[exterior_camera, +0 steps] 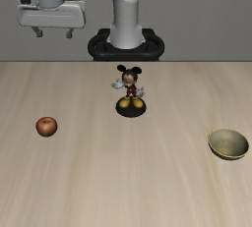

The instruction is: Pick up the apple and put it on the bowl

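Note:
A small red apple (pixel 46 126) lies on the wooden table (pixel 126 187) toward the exterior view's left. An olive-green bowl (pixel 228 143) sits near the exterior view's right edge, with nothing in it. My gripper (pixel 54 31) hangs high above the table's far edge at the upper left, well above and behind the apple. Its two short fingers (pixel 40 32) point down with a wide gap and nothing between them.
A Mickey Mouse figurine (pixel 130 91) stands on a black round base at the table's middle, between apple and bowl but farther back. The robot's base (pixel 126 44) stands behind it at the table's far edge.

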Motion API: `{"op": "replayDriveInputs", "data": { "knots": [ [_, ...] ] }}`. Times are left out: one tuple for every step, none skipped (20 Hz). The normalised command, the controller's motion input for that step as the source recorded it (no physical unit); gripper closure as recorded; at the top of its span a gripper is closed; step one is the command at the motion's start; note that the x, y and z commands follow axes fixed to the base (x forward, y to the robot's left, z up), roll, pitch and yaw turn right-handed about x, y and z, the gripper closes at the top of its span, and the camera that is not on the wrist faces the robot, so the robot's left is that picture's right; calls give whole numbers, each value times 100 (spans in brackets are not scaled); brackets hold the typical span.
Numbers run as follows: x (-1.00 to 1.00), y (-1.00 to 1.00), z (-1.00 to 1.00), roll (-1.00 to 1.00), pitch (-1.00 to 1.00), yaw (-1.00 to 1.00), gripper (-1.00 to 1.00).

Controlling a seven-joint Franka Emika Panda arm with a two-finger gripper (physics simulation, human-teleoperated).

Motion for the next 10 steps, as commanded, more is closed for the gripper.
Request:
{"op": "replayDriveInputs", "data": {
  "knots": [
    [0, -100, 0, 0, 0, 0, -100],
    [100, 0, 0, 0, 0, 0, -100],
    [100, 0, 0, 0, 0, 0, -100],
    [100, 0, 0, 0, 0, 0, -100],
    [100, 0, 0, 0, 0, 0, -100],
    [100, 0, 0, 0, 0, 0, -100],
    [100, 0, 0, 0, 0, 0, -100],
    [100, 0, 0, 0, 0, 0, -100],
    [100, 0, 0, 0, 0, 0, -100],
    [100, 0, 0, 0, 0, 0, -100]
  ]
}}
